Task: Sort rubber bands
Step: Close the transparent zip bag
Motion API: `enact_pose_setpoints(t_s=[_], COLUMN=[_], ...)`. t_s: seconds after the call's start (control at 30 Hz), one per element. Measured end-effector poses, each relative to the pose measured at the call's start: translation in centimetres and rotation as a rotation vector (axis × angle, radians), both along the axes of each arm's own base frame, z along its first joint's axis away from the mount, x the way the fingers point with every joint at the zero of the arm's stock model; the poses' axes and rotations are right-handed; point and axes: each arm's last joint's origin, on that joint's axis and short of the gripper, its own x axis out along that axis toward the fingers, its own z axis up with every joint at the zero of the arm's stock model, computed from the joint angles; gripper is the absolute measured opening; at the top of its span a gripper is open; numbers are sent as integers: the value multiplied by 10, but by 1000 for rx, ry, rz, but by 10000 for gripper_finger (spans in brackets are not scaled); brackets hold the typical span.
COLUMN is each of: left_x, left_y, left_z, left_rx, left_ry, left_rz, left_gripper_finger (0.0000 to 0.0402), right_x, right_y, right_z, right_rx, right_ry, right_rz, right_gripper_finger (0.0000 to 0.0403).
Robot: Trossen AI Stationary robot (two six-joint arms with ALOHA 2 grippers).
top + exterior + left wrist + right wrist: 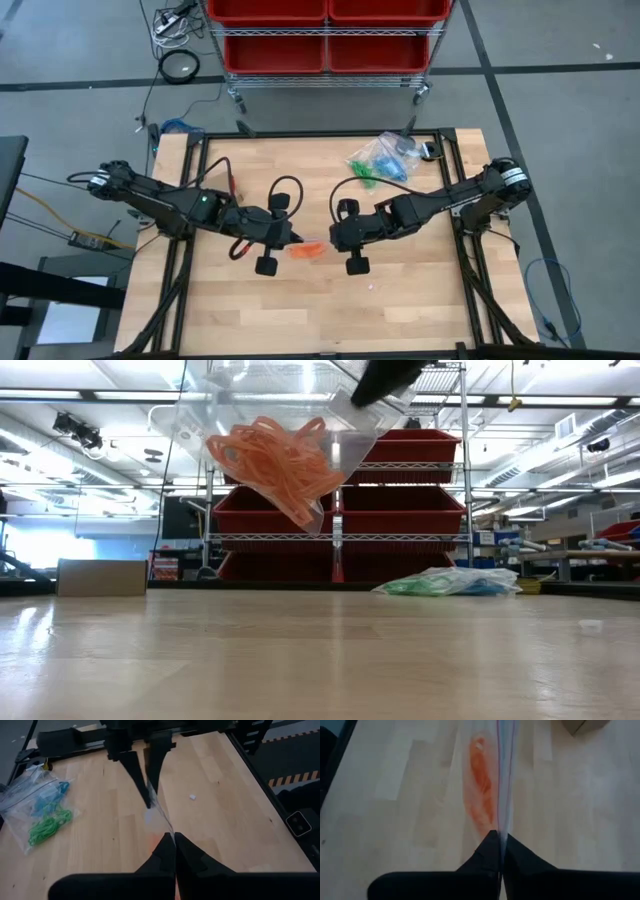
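Above the middle of the tabletop (400, 300), a clear bag (300, 420) of orange rubber bands (285, 465) hangs in the air between the two arms. The left claw (293, 238) is clenched on one edge of the bag, and the right claw (333, 240) is clenched on the opposite edge. Near the far right corner lies a second bag (385, 158) with green bands (47, 826) and blue bands (47, 800) inside. No readable writing shows anywhere.
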Motion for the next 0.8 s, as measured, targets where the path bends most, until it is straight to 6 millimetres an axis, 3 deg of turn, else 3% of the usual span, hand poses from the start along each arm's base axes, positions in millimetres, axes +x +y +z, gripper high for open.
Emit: enact_pose_setpoints(t_s=[0.23,0.47,0.73,0.8], left_x=[0,-1,-1,-1], left_y=[-1,-1,-2,-2], left_z=[0,-1,-1,-1], left_rx=[-2,-1,-1,-1], left_ry=[2,5,5,5], left_rz=[-3,-2,-3,-3], left_gripper_finger=[0,0,0,0], right_x=[-4,-13,-15,-17], right_y=[-1,1,2,1], right_z=[-2,-8,-9,-11], right_rx=[-5,-19,-15,-43], right_ry=[44,141,150,181], right_rz=[-7,-27,-48,-41], right_gripper_finger=[18,1,32,22])
